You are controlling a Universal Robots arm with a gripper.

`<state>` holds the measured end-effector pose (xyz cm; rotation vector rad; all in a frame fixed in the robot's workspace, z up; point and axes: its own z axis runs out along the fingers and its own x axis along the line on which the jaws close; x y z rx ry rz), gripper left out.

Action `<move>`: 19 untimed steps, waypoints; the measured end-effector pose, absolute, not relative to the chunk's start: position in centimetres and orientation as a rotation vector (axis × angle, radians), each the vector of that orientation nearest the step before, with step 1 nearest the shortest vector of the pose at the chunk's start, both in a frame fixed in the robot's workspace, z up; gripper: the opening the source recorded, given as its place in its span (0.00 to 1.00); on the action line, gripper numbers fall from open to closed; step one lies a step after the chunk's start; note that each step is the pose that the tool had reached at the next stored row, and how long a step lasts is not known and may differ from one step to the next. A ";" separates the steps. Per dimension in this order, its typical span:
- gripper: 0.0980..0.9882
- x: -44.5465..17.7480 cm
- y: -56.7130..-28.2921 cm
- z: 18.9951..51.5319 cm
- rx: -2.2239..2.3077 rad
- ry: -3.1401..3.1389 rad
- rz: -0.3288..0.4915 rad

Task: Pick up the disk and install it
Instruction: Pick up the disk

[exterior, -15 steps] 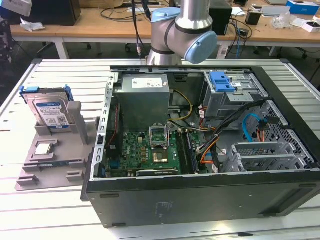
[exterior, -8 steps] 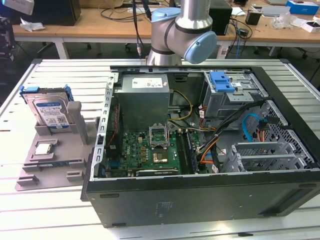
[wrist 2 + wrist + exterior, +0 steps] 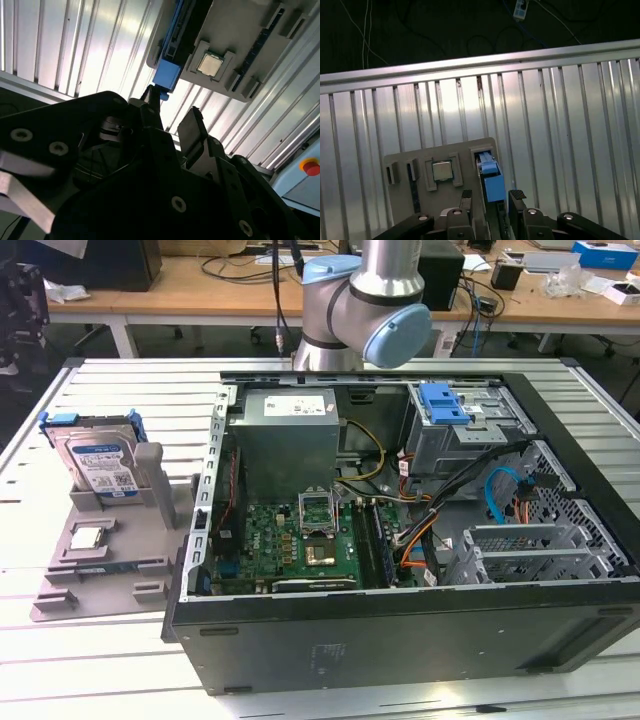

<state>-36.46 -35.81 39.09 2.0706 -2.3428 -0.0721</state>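
Overhead, the hand [image 3: 491, 194] hung spread — two fingers [image 3: 516, 196] apart — over one disk [image 3: 100, 464] standing on edge; one processor chip [image 3: 442, 171] lay nearby.

Disk [image 3: 490, 181] partly behind end effector [image 3: 491, 194]

Disk [image 3: 99, 464] stands in holder [image 3: 152, 485] beside computer case [image 3: 400, 640].

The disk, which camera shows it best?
The exterior view: the disk leans in its grey holder at that view's left, label and blue frame facing the camera. Both wrist views show the disk edge-on, mostly its blue frame end.
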 end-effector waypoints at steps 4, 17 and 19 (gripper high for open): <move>0.36 -36.1 -35.1 39.1 2.073 -2.341 -0.072; 0.36 -35.3 -34.4 36.8 2.078 -2.326 -0.061; 0.36 -35.2 -34.3 36.4 2.078 -2.324 -0.059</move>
